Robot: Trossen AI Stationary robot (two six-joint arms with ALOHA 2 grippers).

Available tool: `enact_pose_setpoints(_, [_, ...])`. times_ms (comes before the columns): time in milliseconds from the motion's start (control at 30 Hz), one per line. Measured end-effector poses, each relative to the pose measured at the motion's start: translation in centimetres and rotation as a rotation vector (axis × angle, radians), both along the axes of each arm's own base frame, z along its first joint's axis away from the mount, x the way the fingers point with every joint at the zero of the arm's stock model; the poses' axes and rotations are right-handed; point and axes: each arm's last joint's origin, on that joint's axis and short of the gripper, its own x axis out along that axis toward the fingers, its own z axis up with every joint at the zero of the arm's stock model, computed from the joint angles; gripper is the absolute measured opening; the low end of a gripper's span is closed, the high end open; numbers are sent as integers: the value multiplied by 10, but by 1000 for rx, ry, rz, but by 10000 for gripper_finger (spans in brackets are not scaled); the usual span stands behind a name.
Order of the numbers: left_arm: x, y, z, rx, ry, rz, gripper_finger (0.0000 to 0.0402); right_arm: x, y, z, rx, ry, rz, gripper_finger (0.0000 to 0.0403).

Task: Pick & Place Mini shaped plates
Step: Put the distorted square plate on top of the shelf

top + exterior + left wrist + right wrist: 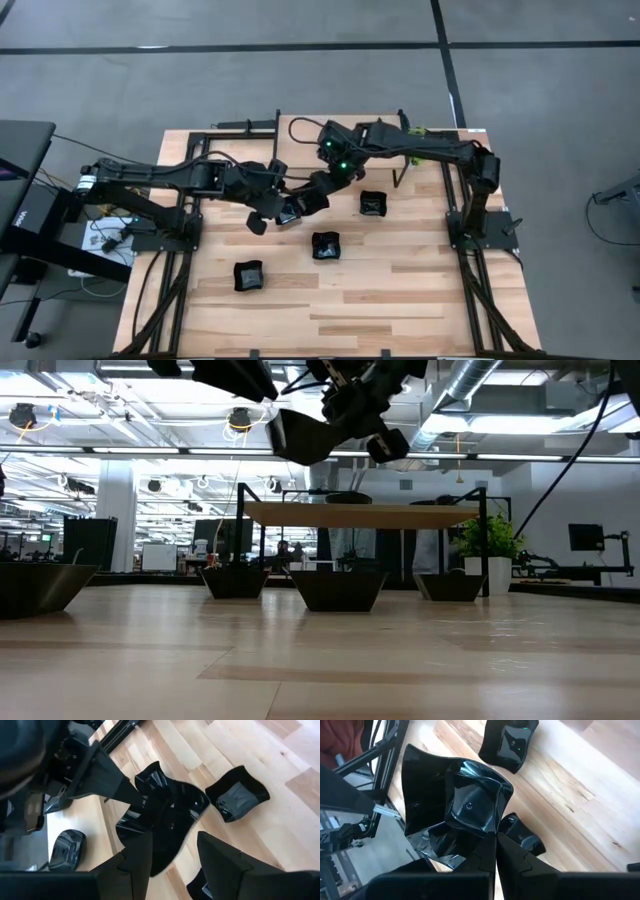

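Glossy black square plate [303,204] aloft mid-table, right gripper [492,851] pinched tight on its rim, left gripper [172,855] beside it with fingers parted around the plate, four more plates [325,245] resting on the wooden table [400,290].

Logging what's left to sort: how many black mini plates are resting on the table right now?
4 lie on the table: one plate at the front left, one in the middle, one farther back right, one farther back left. More are held up between the grippers; their number is unclear.
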Motion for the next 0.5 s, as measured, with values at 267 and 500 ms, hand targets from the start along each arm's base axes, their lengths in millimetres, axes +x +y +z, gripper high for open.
enact_pose_setpoints(267, [0, 0, 0, -12, -6, 10, 159, 3, 3, 1, 5, -21, -12, 0])
enact_pose_setpoints(500, [0, -2, 0, -59, -13, 41, 159, 3, 3, 1, 7, -20, -14, 0])
